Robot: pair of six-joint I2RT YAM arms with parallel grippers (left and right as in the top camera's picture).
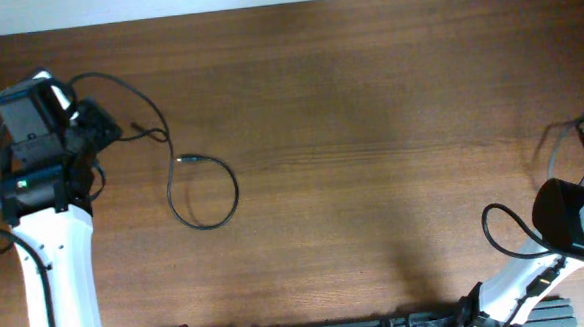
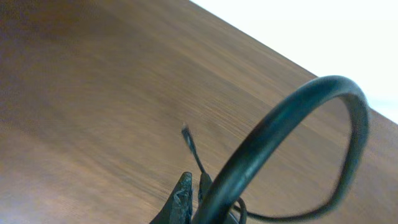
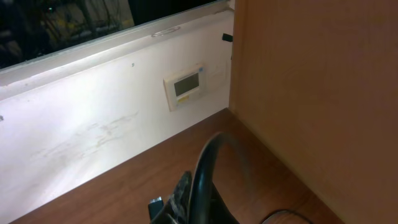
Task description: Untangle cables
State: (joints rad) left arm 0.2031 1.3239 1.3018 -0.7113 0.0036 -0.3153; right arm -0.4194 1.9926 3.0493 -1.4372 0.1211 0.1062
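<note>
Cable point(image 1: 235, 189) is lying looped; left of it your left gripper point(image 2: 194, 186) is pinching it for untangling; right gripper point(image 3: 186, 202) is sitting closed.

Figure: surroundings of my workspace.
My brown wooden table point(image 1: 369, 99) fills the overhead frame; my right wrist view shows a small display unit point(image 3: 185, 87) upper centre on a white wall point(image 3: 93, 130), wooden panel point(image 3: 317, 93) at right.
</note>
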